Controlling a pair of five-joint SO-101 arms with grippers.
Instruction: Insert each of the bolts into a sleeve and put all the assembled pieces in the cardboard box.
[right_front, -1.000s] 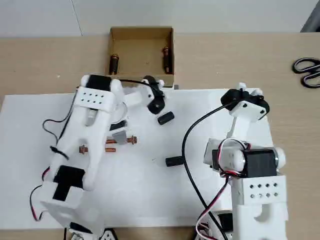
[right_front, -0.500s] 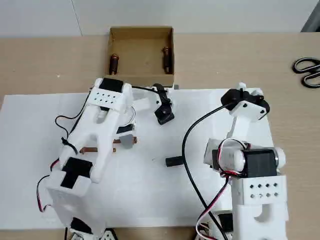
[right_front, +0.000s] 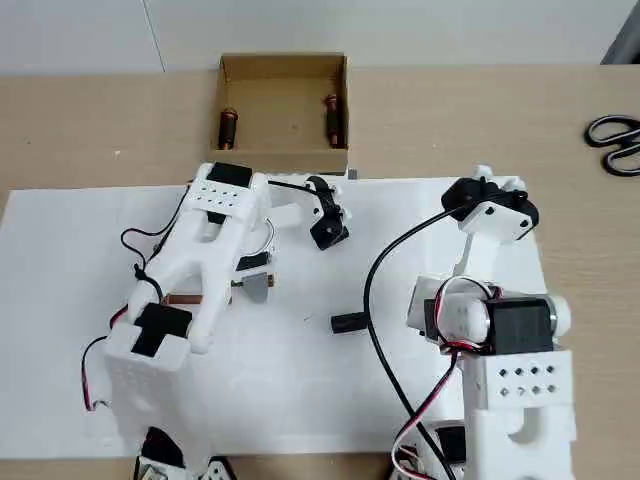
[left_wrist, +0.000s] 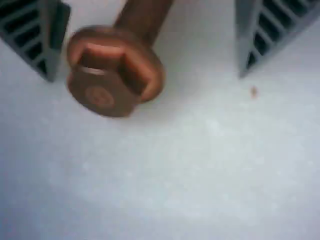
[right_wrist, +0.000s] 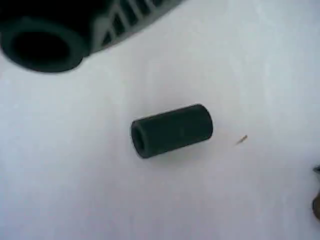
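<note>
**Left gripper spread over a bolt; two loose sleeves on the sheet**

- Left arm (right_front: 205, 260): stretches from the near edge of the white sheet (right_front: 300, 400) slantwise toward the cardboard box (right_front: 283, 62), then bends down at the far end.
- Left gripper (left_wrist: 147, 55): sits low over the sheet with its fingers (left_wrist: 270, 35) spread wide, gripping nothing.
- Bolt (left_wrist: 112, 75): copper with a hexagonal head, lying on the sheet between those fingers. The head is just beside one finger and well apart from the other. Contact cannot be told.
- Bolts (right_front: 195, 298): in the high view, copper shafts show under the left arm.
- Right arm (right_front: 490, 320): folded up over its base at the right side of the sheet. Its grip cannot be told.
- One sleeve: black, on its side on the sheet between the two arms, touching nothing.
- Assembled pieces: two in the box, one (right_front: 229, 128) by the left wall and one (right_front: 333, 120) by the right wall.
- Scissors (right_front: 615, 140): on the table (right_front: 100, 110), off the sheet.
</note>
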